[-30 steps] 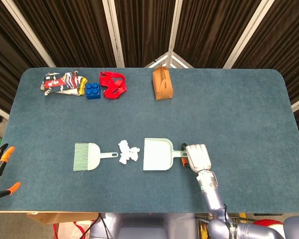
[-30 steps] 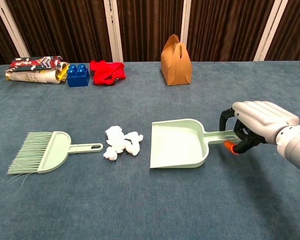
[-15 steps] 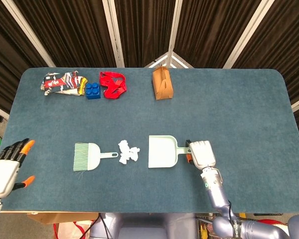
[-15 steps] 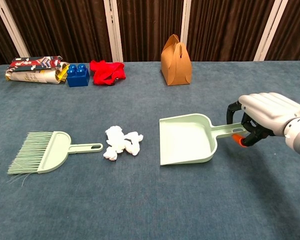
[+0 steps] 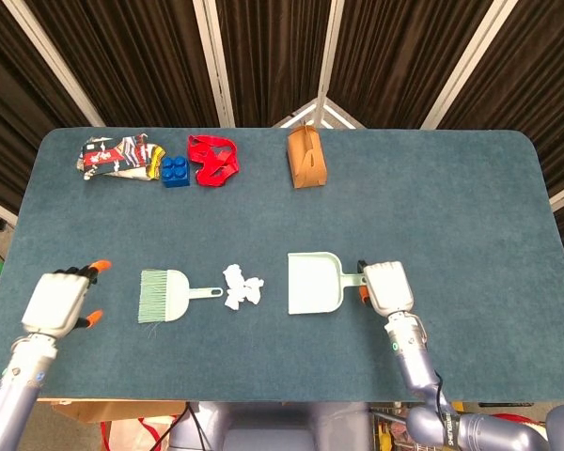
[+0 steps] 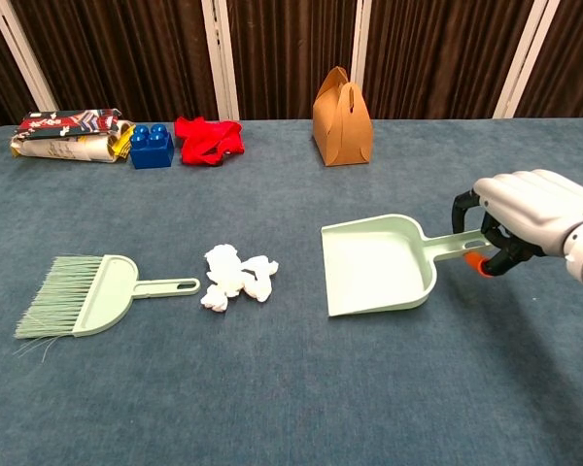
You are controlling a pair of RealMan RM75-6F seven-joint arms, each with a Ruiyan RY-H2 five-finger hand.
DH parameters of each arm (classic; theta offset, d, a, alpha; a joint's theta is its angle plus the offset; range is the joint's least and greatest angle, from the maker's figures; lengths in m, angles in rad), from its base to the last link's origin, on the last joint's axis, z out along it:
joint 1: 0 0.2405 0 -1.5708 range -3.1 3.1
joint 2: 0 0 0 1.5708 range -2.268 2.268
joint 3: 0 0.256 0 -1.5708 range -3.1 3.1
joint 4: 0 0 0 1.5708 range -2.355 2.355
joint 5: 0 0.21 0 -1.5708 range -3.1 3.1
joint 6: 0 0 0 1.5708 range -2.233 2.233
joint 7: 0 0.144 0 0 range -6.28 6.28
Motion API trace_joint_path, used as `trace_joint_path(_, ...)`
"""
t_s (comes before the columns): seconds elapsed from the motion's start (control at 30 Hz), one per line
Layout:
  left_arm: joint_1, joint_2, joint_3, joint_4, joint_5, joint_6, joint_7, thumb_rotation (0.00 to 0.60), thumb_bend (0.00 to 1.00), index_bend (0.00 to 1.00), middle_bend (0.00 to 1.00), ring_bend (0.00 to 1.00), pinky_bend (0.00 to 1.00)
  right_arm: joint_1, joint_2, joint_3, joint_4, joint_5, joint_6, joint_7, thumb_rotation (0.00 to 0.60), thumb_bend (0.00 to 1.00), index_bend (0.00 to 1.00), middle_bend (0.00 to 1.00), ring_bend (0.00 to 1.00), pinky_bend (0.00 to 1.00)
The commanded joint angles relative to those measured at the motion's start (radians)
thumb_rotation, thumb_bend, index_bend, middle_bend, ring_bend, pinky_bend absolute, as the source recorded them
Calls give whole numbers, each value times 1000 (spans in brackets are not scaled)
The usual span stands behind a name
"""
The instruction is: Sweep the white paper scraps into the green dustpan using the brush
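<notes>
Dark curtains with white posts are backing a blue-grey carpeted table (image 5: 451, 216). Crumpled white paper scraps (image 6: 237, 276) are sitting mid-table, between the pale green plastic brush (image 6: 87, 295) and the pale green plastic dustpan (image 6: 377, 264). Right hand (image 6: 527, 216) is clamping the dustpan handle, pan mouth facing the scraps, likely to serve as the catch. Brush is lying untouched, handle tip just beside the scraps. Left hand (image 5: 58, 301) is hovering near the table's left edge, fingers apart, holding nothing, probably going for the brush. Far edge is holding a folded printed packet (image 6: 66, 134), blue toy brick (image 6: 151, 145), red cloth (image 6: 209, 139) and brown paper bag (image 6: 341, 118), all well apart from the work.
</notes>
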State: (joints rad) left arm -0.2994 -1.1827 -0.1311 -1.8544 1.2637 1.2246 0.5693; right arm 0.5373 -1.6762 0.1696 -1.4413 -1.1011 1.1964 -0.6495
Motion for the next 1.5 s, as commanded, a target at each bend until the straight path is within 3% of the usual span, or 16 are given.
trace_joint_path(0.03, -41, -38, -32, 22, -38, -13, 45, 600, 302, 311, 584, 594, 653, 2, 3, 7, 1, 3, 3, -1, 600, 469, 550, 898, 894, 889)
trace_joint_path(0.2, -97, -84, -62, 49, -105, -28, 110, 600, 314, 315, 803, 816, 874, 6, 12, 19, 0, 12, 5, -6, 600, 473, 550, 898, 894, 889)
trace_joint_path(0.43, -149, -169, -63, 74, -187, -35, 172, 600, 314, 415, 985, 984, 1000, 9, 9, 16, 1, 19, 4, -13, 600, 473, 550, 898, 894, 889)
trace_joint_path(1.13, -289, -406, -92, 158, -519, -18, 317, 600, 401, 423, 1000, 1000, 1000, 16, 6, 11, 23, 16, 0, -8, 600, 474, 550, 898, 894, 889)
trace_joint_path(1.5, -331, -482, -84, 189, -559, 9, 313, 600, 384, 398, 1000, 1000, 1000, 15, 7, 7, 34, 15, -5, 4, 600, 473, 550, 898, 894, 889)
